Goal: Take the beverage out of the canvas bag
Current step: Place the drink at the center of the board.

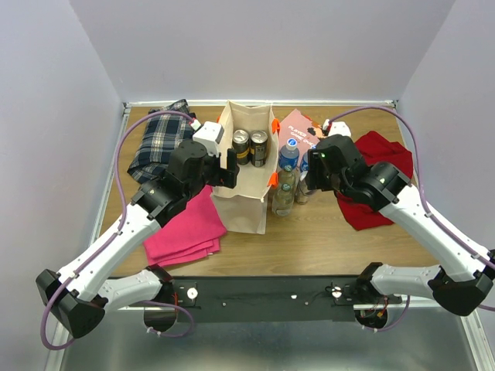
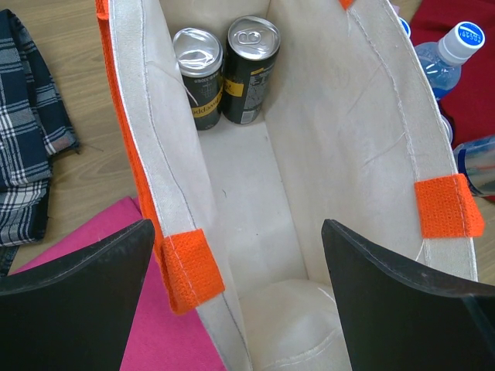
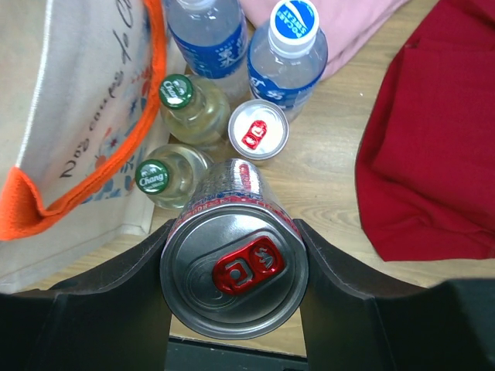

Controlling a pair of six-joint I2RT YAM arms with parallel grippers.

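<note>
Wooden table (image 1: 332, 239) is bearing the canvas bag (image 1: 241, 209), two black cans (image 1: 259, 147) standing inside its far end. Left gripper (image 2: 238, 236) is hanging spread astride the bag's left wall, not holding it; right gripper (image 3: 232, 247) is pinching a red-tabbed can (image 3: 232, 282) outside, beside the bottles (image 3: 282, 58).

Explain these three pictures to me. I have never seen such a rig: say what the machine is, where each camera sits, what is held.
Two robot arms are bolted at the near edge of a table. The wide picture looks down from above and behind them; the other two come from a camera on each wrist, fingers in view. The left gripper hangs open and empty over the canvas bag, where two black cans stand. The right gripper grips a silver can with a red tab, outside the bag near bottles and another can. A pink cloth, a plaid cloth and a red cloth lie around.
</note>
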